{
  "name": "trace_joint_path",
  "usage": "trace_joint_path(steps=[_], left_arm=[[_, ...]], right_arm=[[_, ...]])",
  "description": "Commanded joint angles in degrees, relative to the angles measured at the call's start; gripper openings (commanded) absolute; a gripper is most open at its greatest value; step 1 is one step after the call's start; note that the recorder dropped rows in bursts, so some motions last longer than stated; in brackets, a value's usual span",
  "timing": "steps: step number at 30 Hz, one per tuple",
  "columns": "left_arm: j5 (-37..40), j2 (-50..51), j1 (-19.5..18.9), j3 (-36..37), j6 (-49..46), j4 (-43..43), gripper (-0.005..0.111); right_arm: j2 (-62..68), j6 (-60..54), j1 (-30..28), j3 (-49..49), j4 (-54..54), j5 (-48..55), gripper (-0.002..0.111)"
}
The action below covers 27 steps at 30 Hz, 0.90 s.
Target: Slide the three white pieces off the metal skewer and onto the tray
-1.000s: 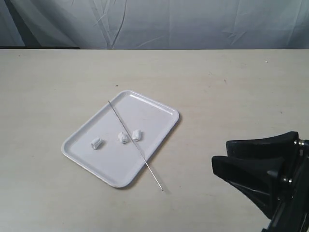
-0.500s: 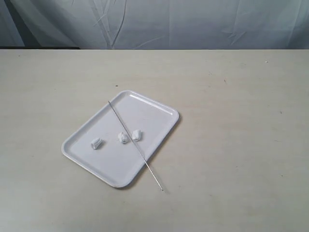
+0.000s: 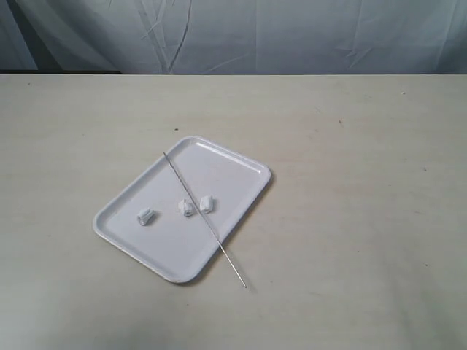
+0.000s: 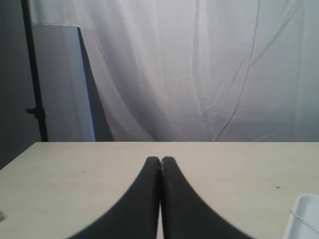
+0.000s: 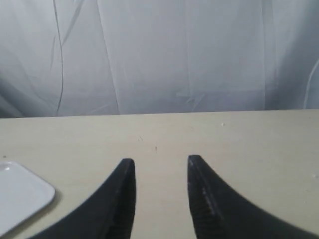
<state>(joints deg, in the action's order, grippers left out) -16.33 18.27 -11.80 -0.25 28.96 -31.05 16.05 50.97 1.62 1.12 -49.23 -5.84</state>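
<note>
The white tray (image 3: pixel 233 164) lies at the middle of the table in the exterior view. Three white pieces rest loose on it: one (image 3: pixel 146 216) toward its left, two (image 3: pixel 187 208) (image 3: pixel 206 203) close together beside the skewer. The metal skewer (image 3: pixel 204 219) lies bare, slanted across the tray, its near end on the table past the rim. Neither arm shows in the exterior view. My left gripper (image 4: pixel 160 160) is shut and empty, a tray corner (image 4: pixel 304 216) at the picture's edge. My right gripper (image 5: pixel 160 162) is open with nothing between its fingers, and a tray corner (image 5: pixel 20 196) shows beside it.
The beige table (image 3: pixel 350 146) stretches bare all round the tray. A pale draped curtain (image 3: pixel 292 33) hangs behind the far edge. A dark stand (image 4: pixel 34 74) rises past the table in the left wrist view.
My right gripper has drawn out of the exterior view's lower right corner. The tray, skewer and pieces have not moved.
</note>
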Motion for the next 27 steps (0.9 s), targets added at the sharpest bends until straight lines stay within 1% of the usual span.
trace_joint_path(steps=[1, 5, 7, 9, 14, 16, 19, 21, 27], left_arm=[[4.8, -0.37, -0.03, 0.25, -8.52, 8.39, 0.0], [6.86, -1.29, 0.21, 0.25, -9.3, 9.82, 0.0], [9.19, -2.88, 1.4, 0.25, -10.54, 11.68, 0.0], [12.38, -4.79, 3.13, 0.25, -14.45, 15.56, 0.0], [21.01, -10.06, 7.3, 0.25, -25.53, 24.65, 0.0], [24.11, -12.33, 8.2, 0.25, -29.49, 29.17, 0.0], [29.42, -15.86, 8.46, 0.25, -32.88, 34.13, 0.0], [29.89, -18.27, 8.46, 0.25, -33.92, 34.45, 0.0], [29.61, -18.27, 8.35, 0.25, -33.93, 34.64, 0.0]], right_arm=[[-0.38, -0.03, -0.43, -1.12, -0.35, 0.72, 0.034], [-0.77, -0.44, -1.12, -1.12, -1.85, 0.99, 0.034], [-2.21, -0.44, -2.62, -1.12, -1.7, 1.09, 0.034], [-5.13, -0.01, -3.55, -1.12, -1.7, 2.03, 0.034], [-13.28, 0.09, -3.67, -1.12, 2.0, 9.53, 0.034], [-15.89, 0.09, -3.67, -1.12, 4.92, 13.65, 0.034], [-16.05, 0.15, -3.67, -1.12, 7.2, 20.12, 0.034], [-16.05, 0.15, -3.67, -1.12, 7.74, 22.43, 0.034], [-16.05, -0.13, -3.67, -1.12, 6.35, 26.91, 0.034]])
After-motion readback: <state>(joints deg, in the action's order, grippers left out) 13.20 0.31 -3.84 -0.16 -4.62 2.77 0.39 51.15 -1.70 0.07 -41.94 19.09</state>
